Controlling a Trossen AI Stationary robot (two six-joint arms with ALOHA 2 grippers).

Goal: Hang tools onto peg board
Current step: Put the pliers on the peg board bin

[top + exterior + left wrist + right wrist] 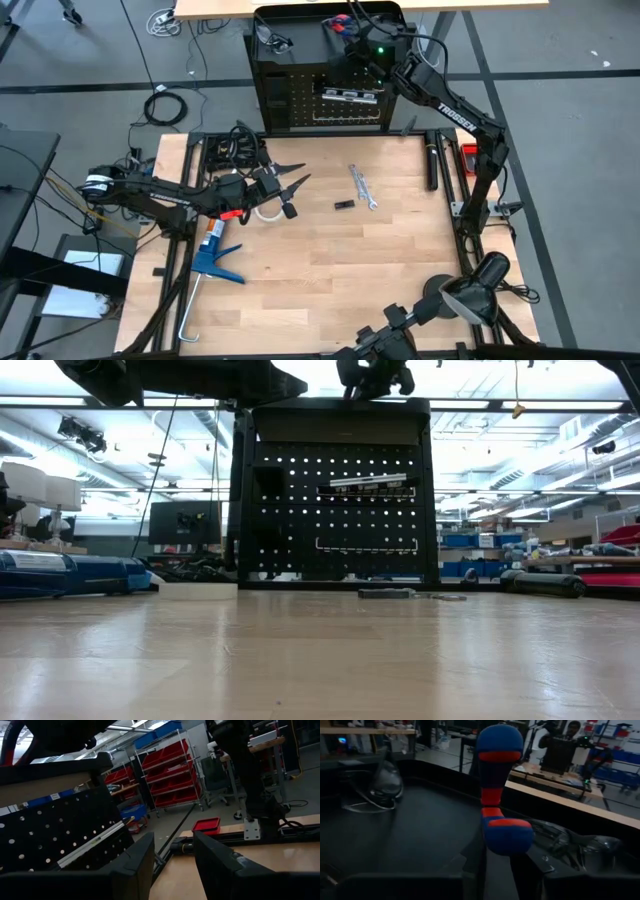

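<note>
Nearest of all, in the right wrist view, are the red-and-blue pliers [499, 790], their handles standing up between the right gripper's [497, 870] dark fingers, which are closed on them. Behind them lies the black tray top of the peg board [300, 25], and this view alone shows two pairs of safety glasses there: one [382, 785] off to one side, the other [570, 842] close by the pliers.

From above, the right arm [455, 110] reaches across to that tray, with white lettering reading "TROSSEN" along it. The pliers show only as a red-and-blue speck [340, 25] there.

On the wooden table [330, 270], the blue caulking gun [215, 255] lies near the left edge. The left gripper [290, 185] hovers over the table's left half, its two fingers apart with nothing between them. Two silver wrenches [362, 186] lie together near the middle, and a small black piece [343, 205] sits just beside them.

The low view sees the peg board's front [335, 500] upright at the table's far edge, with one slim black-and-silver bar [368, 482] hanging on it and a wire rail [366, 546] below. The left wrist view catches that same bar [90, 846] slantwise, plus red bin shelves [172, 775] in the room beyond.
</note>
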